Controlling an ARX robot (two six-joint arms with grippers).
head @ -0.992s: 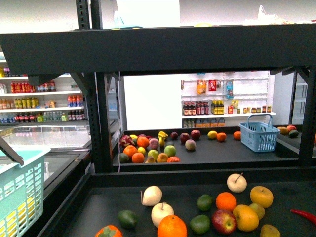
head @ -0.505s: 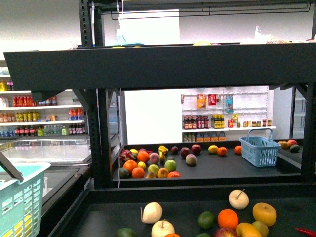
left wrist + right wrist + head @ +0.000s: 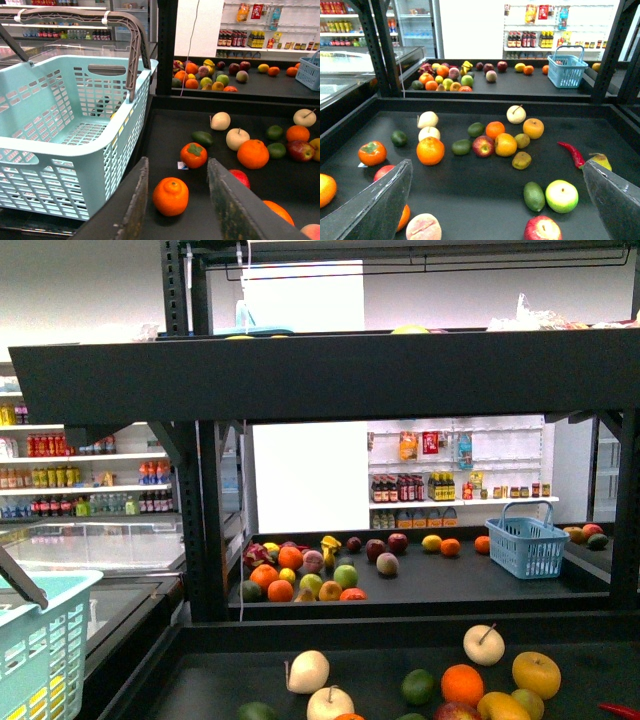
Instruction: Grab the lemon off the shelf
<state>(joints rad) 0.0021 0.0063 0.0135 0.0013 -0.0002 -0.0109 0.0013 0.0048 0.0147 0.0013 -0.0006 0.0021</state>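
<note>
The black shelf point(image 3: 330, 375) fills the view: a near tray of loose fruit, a far tray beyond it, and an upper tray whose front edge hides all but slivers of what lies on top. A teal basket point(image 3: 60, 145) sits at the near left, cut off in the front view.

Both pincers are spread and hold nothing. The left pincer point(image 3: 177, 162) hangs over an orange point(image 3: 170, 196), and the right pincer point(image 3: 496, 165) is wide above the near tray.

I take the lemon point(image 3: 431, 541) to be the yellow oval on the far tray, just left of a tangerine point(image 3: 450, 546). It is too small to be sure.

- A rounder yellow fruit point(image 3: 536, 673) on the near tray could be grabbed by mistake.
- So could a tapered yellow piece point(image 3: 601, 161) beside the chili point(image 3: 570, 152), half hidden behind a pincer finger.
- Reaching that far, an arm might strike the uprights or roll the near fruit.
</note>
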